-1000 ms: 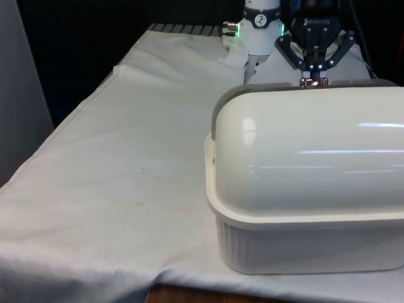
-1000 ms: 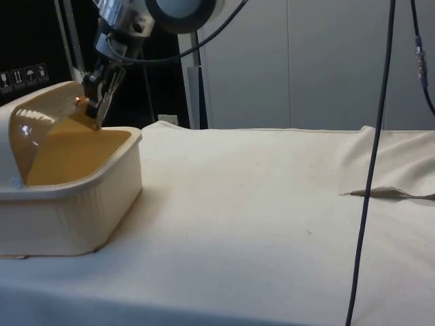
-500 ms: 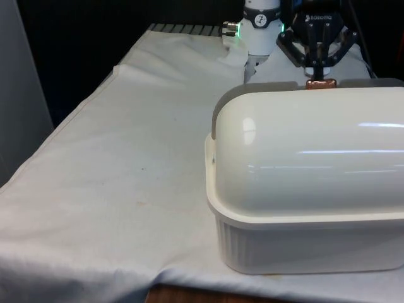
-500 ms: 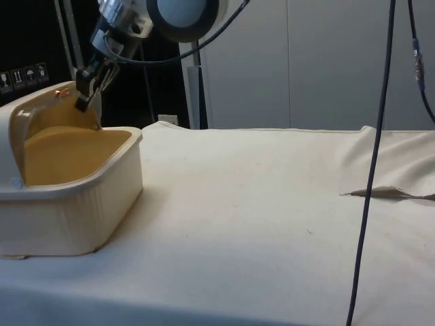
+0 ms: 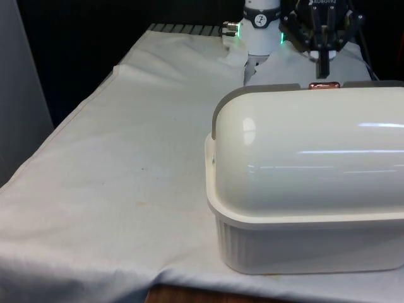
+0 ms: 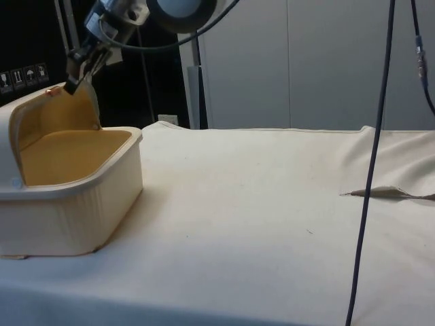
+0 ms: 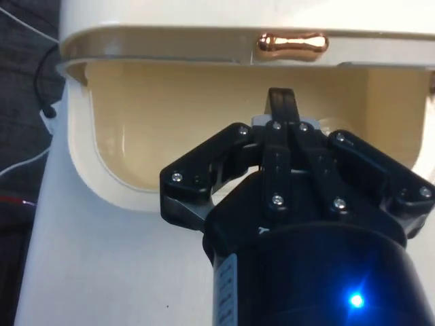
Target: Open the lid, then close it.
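A cream bread box [image 5: 303, 233] stands at the front view's right, its back to that camera. Its rounded roll lid [image 5: 303, 145] is rolled back, and the side view shows the tan inside [image 6: 68, 153] open. A small copper handle [image 5: 324, 84] sits on the lid's edge at the top [image 6: 52, 90]. My black gripper [image 5: 324, 71] hangs just above and beside that handle [image 6: 70, 84], fingers pressed together with nothing between them. In the wrist view the handle [image 7: 292, 44] lies a little beyond the gripper [image 7: 281, 102], apart from it.
White cloth [image 5: 126, 158] covers the table, with free room at the front view's left and across the side view [image 6: 272, 204]. A black cable [image 6: 370, 170] hangs down near a fold in the cloth [image 6: 387, 193].
The lid has rolled further back, opening the box wider. My gripper moved up and back with the handle, and now stands slightly off it.
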Tool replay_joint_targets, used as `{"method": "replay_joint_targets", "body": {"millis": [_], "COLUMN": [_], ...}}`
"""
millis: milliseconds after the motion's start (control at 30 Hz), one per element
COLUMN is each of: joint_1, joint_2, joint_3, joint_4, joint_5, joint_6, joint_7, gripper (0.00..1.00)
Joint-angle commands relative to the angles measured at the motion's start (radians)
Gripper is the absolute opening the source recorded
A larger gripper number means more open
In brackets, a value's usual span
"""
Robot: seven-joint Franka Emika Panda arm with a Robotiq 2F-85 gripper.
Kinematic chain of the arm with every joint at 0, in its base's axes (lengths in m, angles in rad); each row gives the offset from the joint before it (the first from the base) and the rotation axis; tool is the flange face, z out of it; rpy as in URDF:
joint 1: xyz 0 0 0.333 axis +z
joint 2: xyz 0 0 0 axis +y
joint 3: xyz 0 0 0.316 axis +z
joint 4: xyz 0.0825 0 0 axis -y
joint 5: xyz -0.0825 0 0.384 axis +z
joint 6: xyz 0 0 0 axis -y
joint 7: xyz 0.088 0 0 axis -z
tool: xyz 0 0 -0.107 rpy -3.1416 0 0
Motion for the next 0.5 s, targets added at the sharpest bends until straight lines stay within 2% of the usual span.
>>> {"method": "replay_joint_targets", "body": {"millis": [0,100,133,167,433,467], "joint_1": [0.004,0.004,0.000,0.004,0.002,0.000], "joint_2": [-0.005,-0.017,-0.013,-0.019,-0.053,-0.047], "joint_3": [-0.009,-0.009,0.000,-0.009,-0.007,0.000], "joint_4": [0.002,0.006,0.005,0.007,0.022,0.020], "joint_5": [-0.003,-0.003,0.000,-0.003,-0.004,0.000], "joint_6": [-0.004,-0.005,-0.001,-0.005,-0.010,-0.004], "joint_7": [0.003,0.003,-0.001,0.003,-0.001,-0.003], "gripper": [0.00,0.00,0.00,0.00,0.00,0.00]}}
